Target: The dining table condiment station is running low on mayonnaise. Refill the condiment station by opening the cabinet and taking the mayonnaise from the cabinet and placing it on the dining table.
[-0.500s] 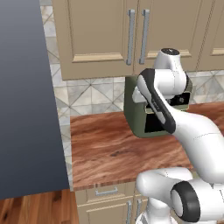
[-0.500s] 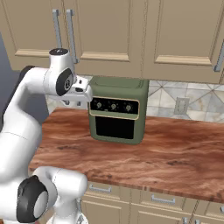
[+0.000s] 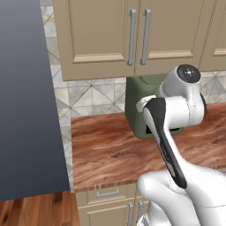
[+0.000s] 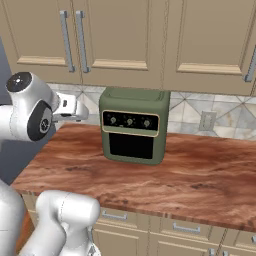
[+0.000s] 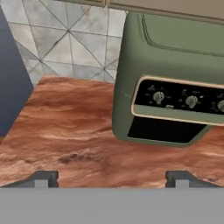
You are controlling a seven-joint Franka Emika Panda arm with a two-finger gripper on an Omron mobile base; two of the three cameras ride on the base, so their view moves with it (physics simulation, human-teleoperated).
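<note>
The cabinet (image 3: 106, 31) is a tan wall cupboard above the counter, and both its doors are shut. Its two long silver bar handles (image 4: 73, 41) meet at the door seam. The mayonnaise is hidden. The dining table is out of view. My gripper (image 5: 111, 179) is open, its two dark fingertips (image 5: 41, 178) standing wide apart with nothing between them. It hovers over the wood counter (image 5: 65, 131), below the cabinet, and faces the green oven. In the right base view my hand (image 4: 71, 111) sits just left of the oven, well under the handles.
A green oven (image 4: 134, 131) stands on the wood counter (image 4: 200, 175) against the tiled wall (image 3: 88, 95). A tall dark grey panel (image 3: 26, 101) borders the counter on the left. Base drawers (image 3: 106, 194) run below. A wall socket (image 4: 207, 120) is right of the oven.
The arm's upper joints have sunk lower and the hand has drawn back a little from the oven. The cabinet doors stay shut and the gripper stays open.
</note>
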